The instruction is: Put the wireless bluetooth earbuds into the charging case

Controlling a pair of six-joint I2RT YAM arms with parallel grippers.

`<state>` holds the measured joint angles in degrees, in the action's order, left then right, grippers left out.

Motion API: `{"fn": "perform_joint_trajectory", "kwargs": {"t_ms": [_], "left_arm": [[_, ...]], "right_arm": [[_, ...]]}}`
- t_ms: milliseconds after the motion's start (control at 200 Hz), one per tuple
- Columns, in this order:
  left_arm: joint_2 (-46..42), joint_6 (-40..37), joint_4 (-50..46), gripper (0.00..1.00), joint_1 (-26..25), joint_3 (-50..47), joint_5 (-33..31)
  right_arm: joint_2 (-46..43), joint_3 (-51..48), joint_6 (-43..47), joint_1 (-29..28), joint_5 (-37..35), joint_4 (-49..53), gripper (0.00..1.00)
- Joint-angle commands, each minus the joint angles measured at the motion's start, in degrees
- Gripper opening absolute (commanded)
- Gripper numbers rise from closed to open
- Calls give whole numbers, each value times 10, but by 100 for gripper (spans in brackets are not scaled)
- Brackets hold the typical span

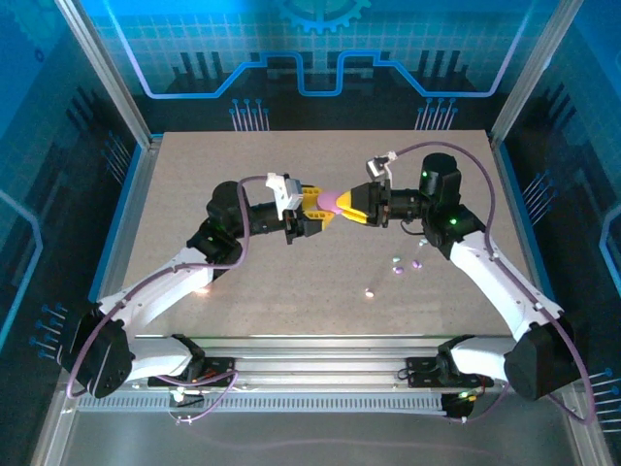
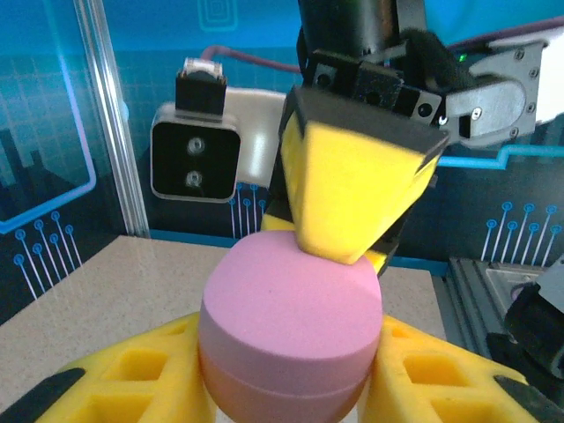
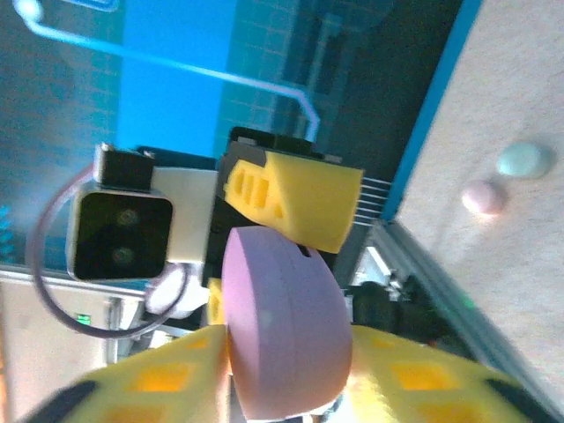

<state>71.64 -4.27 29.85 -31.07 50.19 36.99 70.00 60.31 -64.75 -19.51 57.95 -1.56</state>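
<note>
The rounded pink plastic charging case (image 2: 291, 308) is clamped mid-air by the left gripper (image 2: 286, 381) — presumably steadied for lid opening. It is straddled by the right gripper (image 3: 286, 370), grip uncertain. Tiny pastel earbuds (image 1: 396, 260) wait right.

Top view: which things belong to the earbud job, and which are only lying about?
Job: pink case, loose earbuds, left gripper, right gripper.
Just there: table, metal frame.
</note>
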Motion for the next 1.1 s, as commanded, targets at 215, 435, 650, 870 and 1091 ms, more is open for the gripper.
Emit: {"fn": "perform_joint_trajectory", "kwargs": {"t_ms": [215,435,650,870,1091], "left_arm": [[-15,60,-36,33,-1,13,35],[-12,93,-44,33,2,21,60],[-6,104,-37,33,1,18,79],[2,106,-37,34,1,21,94],[3,89,-54,34,1,24,95]], "right_arm": [[-75,87,417,7,-206,322,63],[-147,7,725,-28,-281,263,60],[-127,25,904,-60,-290,289,59],[-119,18,894,-79,-283,215,59],[-107,28,874,-80,-251,216,58]]}}
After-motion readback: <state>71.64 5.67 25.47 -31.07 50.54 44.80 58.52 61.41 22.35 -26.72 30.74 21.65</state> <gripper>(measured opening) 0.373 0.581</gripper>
